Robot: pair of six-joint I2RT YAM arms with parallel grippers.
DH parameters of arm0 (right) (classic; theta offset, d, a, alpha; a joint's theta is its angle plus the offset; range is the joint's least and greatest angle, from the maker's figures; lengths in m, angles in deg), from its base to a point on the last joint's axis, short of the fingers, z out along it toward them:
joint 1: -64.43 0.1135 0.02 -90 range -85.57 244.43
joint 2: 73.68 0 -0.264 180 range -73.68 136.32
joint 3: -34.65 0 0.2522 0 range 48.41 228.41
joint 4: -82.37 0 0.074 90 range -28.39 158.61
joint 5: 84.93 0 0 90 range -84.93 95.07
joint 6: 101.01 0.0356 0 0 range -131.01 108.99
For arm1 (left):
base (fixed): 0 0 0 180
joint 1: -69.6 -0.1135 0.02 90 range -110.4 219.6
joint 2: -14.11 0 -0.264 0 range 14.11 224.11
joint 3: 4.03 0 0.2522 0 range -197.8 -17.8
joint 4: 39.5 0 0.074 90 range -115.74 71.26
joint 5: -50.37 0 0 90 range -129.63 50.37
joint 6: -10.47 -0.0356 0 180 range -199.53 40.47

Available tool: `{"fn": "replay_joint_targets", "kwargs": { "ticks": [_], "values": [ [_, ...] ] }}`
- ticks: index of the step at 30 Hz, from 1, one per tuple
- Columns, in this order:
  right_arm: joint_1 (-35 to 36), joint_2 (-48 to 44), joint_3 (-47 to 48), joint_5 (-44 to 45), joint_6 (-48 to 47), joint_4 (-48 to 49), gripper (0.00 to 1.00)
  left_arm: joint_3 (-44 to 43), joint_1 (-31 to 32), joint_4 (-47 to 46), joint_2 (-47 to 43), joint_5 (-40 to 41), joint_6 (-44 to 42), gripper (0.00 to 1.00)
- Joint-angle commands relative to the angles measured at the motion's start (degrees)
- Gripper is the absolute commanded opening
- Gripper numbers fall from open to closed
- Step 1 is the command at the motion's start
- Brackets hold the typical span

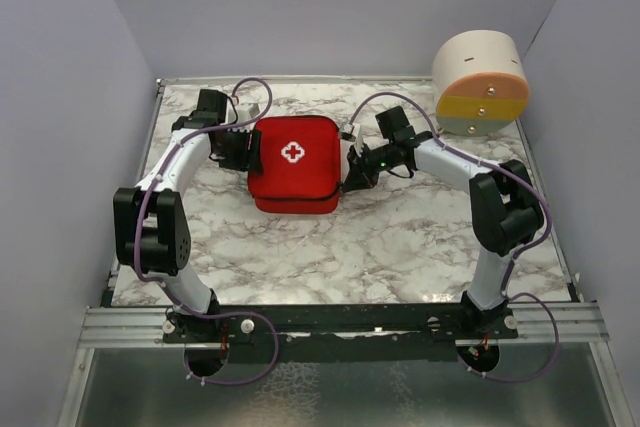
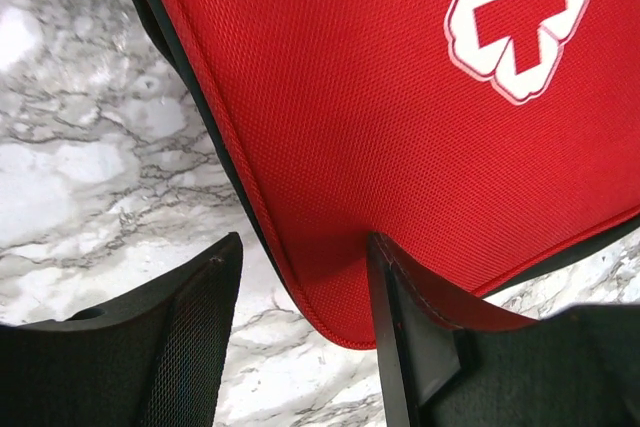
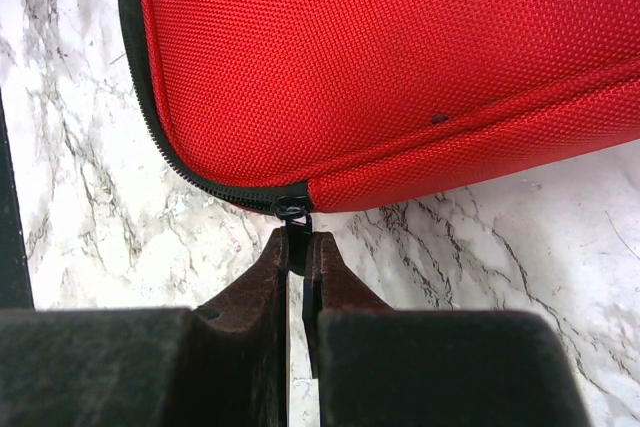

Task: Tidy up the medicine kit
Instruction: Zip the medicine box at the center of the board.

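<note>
Medicine kit [image 1: 292,162] lid down (contents hidden); right end effector [image 3: 298,247] pinches zipper pull [image 3: 293,209]; left end effector [image 2: 300,282] half-open astride corner; zipping seemingly unfinished.

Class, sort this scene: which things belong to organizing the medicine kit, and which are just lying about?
In the job: medicine kit, its zipper pull, right hand pinching that pull, left hand open around the kit's corner.
Lying about: round drawer container, far right.
</note>
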Motion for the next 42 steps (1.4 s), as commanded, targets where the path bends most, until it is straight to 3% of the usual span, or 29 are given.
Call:
{"fn": "replay_joint_targets", "kwargs": {
  "ticks": [1, 6, 7, 9, 10, 18, 27, 42],
  "values": [
    [0.16, -2.48, 1.67, 0.24, 0.28, -2.04, 0.01, 1.99, -0.14, 1.38, 0.89, -0.62, 0.42, 0.54],
    [0.21, -2.73, 1.29, 0.29, 0.26, -2.08, 0.01, 2.83, -0.14, 1.38, 1.41, -1.06, 1.03, 0.49],
    [0.22, -2.86, 1.24, 0.4, 0.21, -2.27, 0.01, 2.76, -0.14, 1.39, 2.63, -1.45, 1.42, 0.42],
    [0.23, -3.19, 1.27, 0.63, -0.01, -3.13, 0.01, 2.38, -0.14, 1.31, 4.01, -2.37, 2.0, 0.07],
    [0.23, -3.52, 1.22, 0.8, -0.13, -3.64, 0.01, 2.05, -0.14, 1.37, 4.71, -3.01, 2.29, 0.0],
    [2.02, -5.98, 1.61, 2.89, -2.1, -9.21, 0.01, -2.32, -0.14, 1.04, 7.61, -0.88, 4.09, 0.0],
    [10.68, -6.26, 3.67, 5.92, -1.06, -13.37, 0.01, -5.16, -0.1, 0.18, 9.74, 1.47, 5.82, 0.0],
    [19.95, -2.83, 8.81, 4.53, 2.88, -12.18, 0.01, -3.53, -0.05, -1.04, 8.71, 1.41, 6.46, 0.0]
  ]
}}
